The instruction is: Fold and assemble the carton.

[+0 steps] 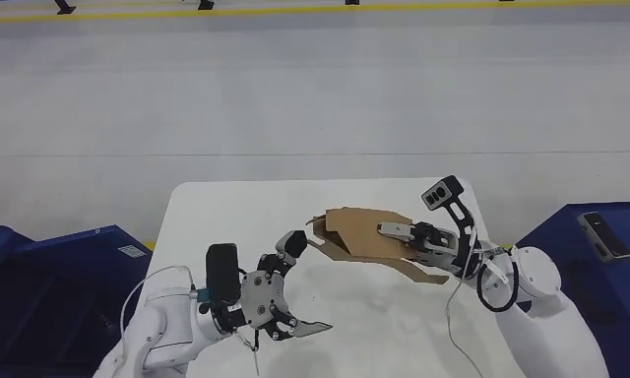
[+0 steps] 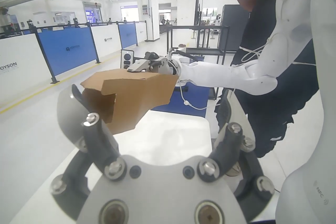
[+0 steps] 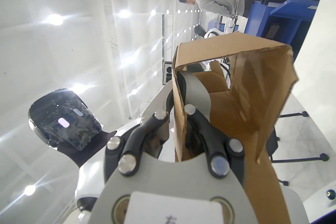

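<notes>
A brown carton [image 1: 356,232], partly unfolded with loose flaps, is held above the white table [image 1: 226,216] right of centre. My right gripper [image 1: 398,229] is shut on one of its wall panels. In the right wrist view that panel [image 3: 181,109] runs between the right gripper's [image 3: 176,89] fingers, one inside the carton and one outside. My left gripper [image 1: 307,285] stands wide open near the table's front, just left of the carton, one fingertip close to a flap. From the left wrist, the carton [image 2: 131,93] hangs just past the spread left gripper [image 2: 151,101], with the right gripper [image 2: 141,66] clamped on its top edge.
Blue bins stand on the floor at both sides of the table, one at the left [image 1: 59,270] and one at the right [image 1: 581,240]. A cable [image 1: 453,309] trails over the table's right front. The table's far left part is bare.
</notes>
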Controlling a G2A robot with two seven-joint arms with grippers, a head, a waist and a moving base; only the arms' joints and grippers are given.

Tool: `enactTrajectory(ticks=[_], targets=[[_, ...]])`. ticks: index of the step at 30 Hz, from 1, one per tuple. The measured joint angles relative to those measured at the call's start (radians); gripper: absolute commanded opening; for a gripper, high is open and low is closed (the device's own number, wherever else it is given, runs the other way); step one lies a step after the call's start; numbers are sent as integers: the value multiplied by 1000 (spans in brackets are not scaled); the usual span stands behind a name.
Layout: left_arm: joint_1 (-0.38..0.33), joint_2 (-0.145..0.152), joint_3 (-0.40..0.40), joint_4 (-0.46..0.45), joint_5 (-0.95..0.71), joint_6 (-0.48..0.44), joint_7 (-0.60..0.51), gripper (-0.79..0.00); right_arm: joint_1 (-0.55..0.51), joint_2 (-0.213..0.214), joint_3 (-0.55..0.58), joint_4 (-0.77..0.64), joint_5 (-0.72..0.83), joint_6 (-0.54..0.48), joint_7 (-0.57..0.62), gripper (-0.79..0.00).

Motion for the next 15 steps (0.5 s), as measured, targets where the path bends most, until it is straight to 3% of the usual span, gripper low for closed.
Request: enactTrajectory(ticks=[15], targets=[[-63, 4, 71, 54, -78, 8, -140, 0, -1, 2, -8, -11, -31, 10, 11, -785]])
